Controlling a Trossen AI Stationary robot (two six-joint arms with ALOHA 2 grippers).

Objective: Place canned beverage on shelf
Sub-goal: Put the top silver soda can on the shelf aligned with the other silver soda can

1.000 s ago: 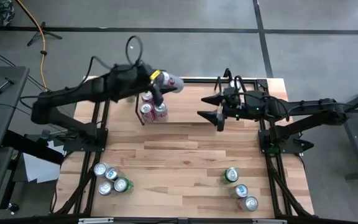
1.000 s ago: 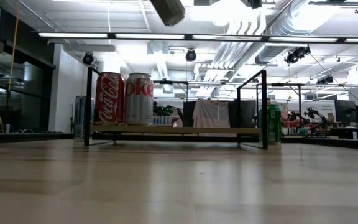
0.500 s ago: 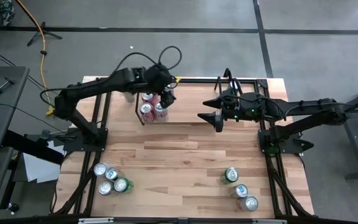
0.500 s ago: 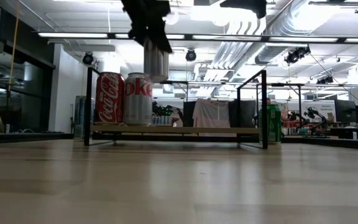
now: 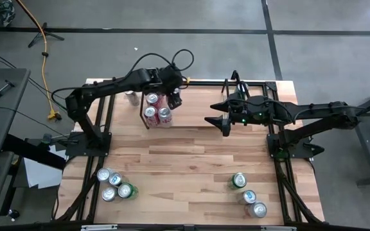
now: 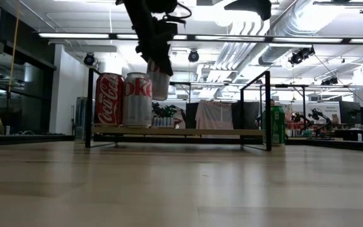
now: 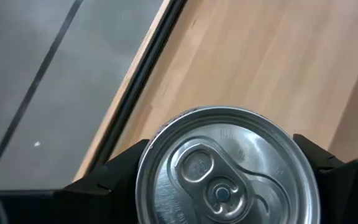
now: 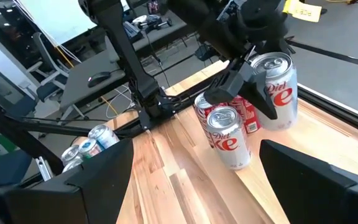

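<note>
Since the earlier frame I see the left arm has swung in and lowered, bringing its silver Diet Coke aluminium can [image 8: 277,93] from above the far edge down beside the three cans on the shelf. The left gripper [image 5: 174,97] is clamped on this can, its dark fingers [image 7: 114,171] pressed to opposite sides; the can hangs slightly tilted, just above the shelf base. The low black metal-rod shelf with light wood base [image 6: 181,132] sits near the desk's far edge. It carries two red cylindrical Coca-Cola cans [image 6: 109,99] and a silver Diet Coke can [image 6: 137,99]. The right gripper [image 5: 225,113] waits over the shelf's right end, fingers apart.
</note>
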